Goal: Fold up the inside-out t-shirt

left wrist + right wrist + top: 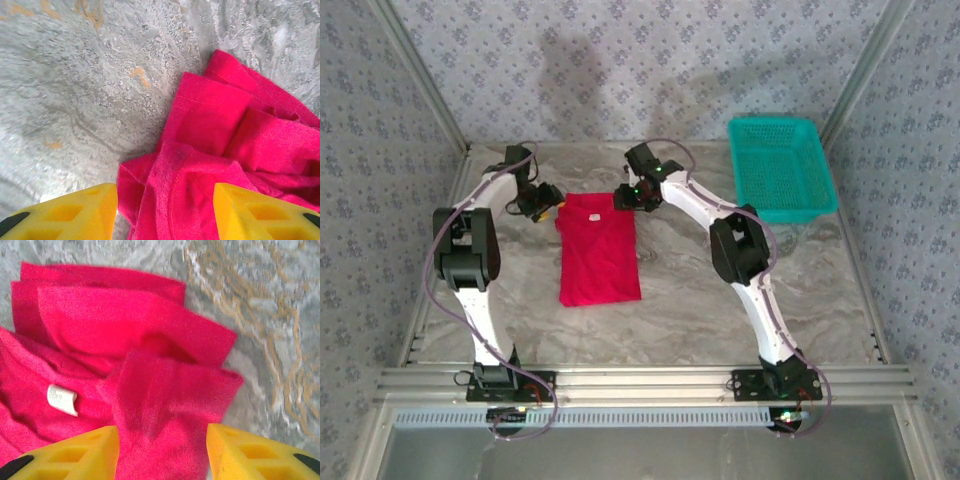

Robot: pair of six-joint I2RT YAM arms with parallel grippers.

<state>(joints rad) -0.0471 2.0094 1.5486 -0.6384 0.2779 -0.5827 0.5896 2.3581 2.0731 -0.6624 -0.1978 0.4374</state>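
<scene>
The inside-out t-shirt (598, 250) is a bright red cloth lying folded into a tall narrow rectangle on the marble table. My left gripper (548, 205) sits at its far left corner and my right gripper (625, 197) at its far right corner. In the left wrist view the yellow fingers (70, 215) stand apart, open, over rumpled red cloth (200, 150). The right wrist view has its gripper (162, 455) open too, with layered shirt (150, 340) between the fingers and a small white tag (62, 400) at left. Neither gripper pinches the cloth.
A teal plastic mesh basket (780, 165) stands at the far right of the table (700, 300). Patterned walls enclose the back and both sides. A metal rail (640, 380) runs along the near edge by the arm bases.
</scene>
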